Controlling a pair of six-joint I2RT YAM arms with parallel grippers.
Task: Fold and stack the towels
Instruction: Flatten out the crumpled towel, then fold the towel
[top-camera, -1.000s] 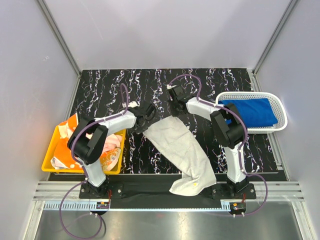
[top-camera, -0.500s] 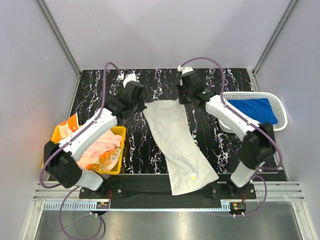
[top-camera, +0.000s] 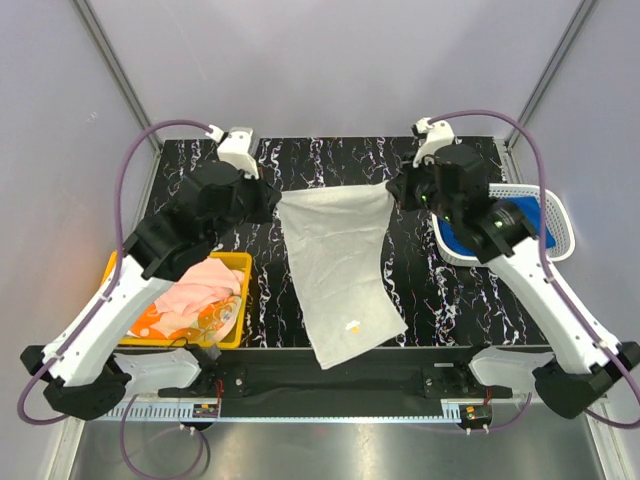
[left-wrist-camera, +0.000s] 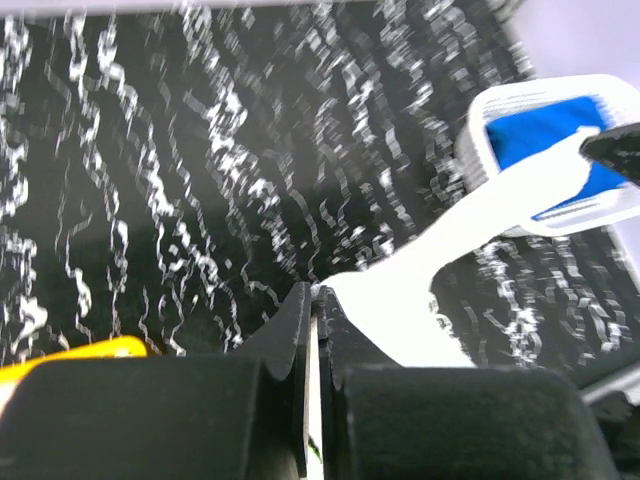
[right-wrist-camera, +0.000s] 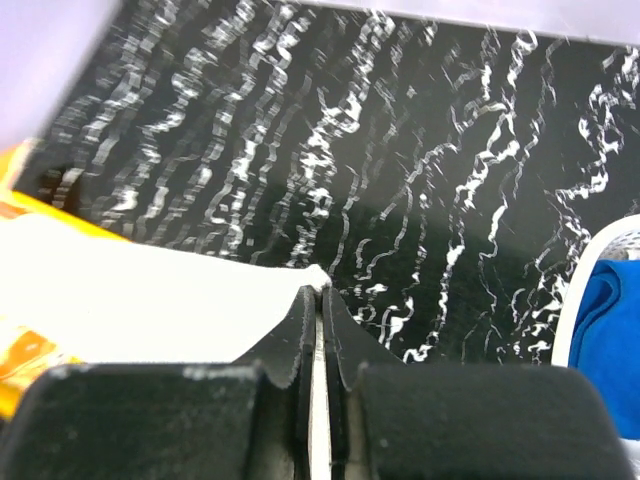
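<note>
- The left jaws are pinched shut on one far corner of the off-white towel (top-camera: 338, 265). The left wrist view shows only a thin sliver of cloth between the two black fingers (left-wrist-camera: 290, 340).
- The right jaws are likewise closed tight on the other far corner. The right wrist view shows a small tip of white cloth poking out just beyond the fingertips (right-wrist-camera: 305, 310).
- The towel's far edge runs nearly straight from one pair of jaws to the other, spread across the gap between them.
- From that edge the towel falls away toward the arm bases, slanting slightly to the right, and its lower end reaches the near edge of the bench (top-camera: 440, 300).
- A small yellowish spot (top-camera: 352, 326) sits on the cloth near that lower end, well apart from both jaws.
- A white perforated basket (top-camera: 562, 238) stands just outside the right jaws, on their right, with a royal blue towel (top-camera: 520, 215) lying in it.
- A yellow bin (top-camera: 244, 300) sits outside the left jaws and closer to the bases.
- The bin holds a pale pink towel (top-camera: 195, 285) and an orange-and-white patterned towel (top-camera: 160, 320), both crumpled.
</note>
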